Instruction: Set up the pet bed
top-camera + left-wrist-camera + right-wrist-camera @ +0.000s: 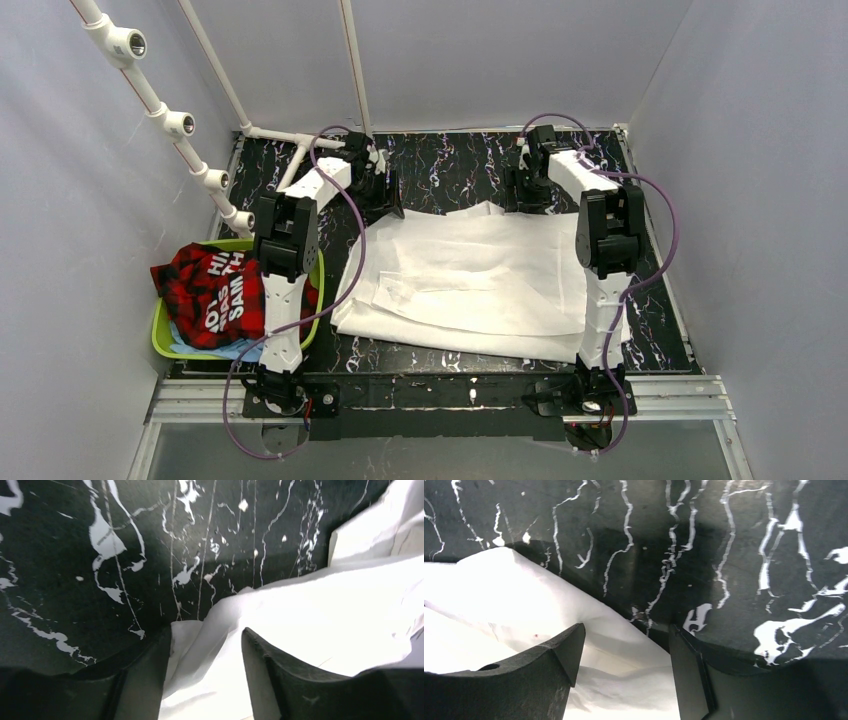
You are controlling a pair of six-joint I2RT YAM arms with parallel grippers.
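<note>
A white bedding sheet (470, 275) lies spread, with loose folds, on the black marbled table (450, 165). My left gripper (385, 200) is down at the sheet's far left corner. In the left wrist view its jaws (207, 632) stand open around a raised fold of the sheet (320, 620), and the left finger touches the corner. My right gripper (527, 200) is at the far edge, well left of the right corner. In the right wrist view it (626, 627) is open, with the sheet's edge (524, 600) running between the fingers.
A green basket (160, 335) at the table's left edge holds a red plaid cloth with white letters (205, 285) over something light blue. A white pipe frame (170, 120) rises at the back left. Grey walls enclose the table.
</note>
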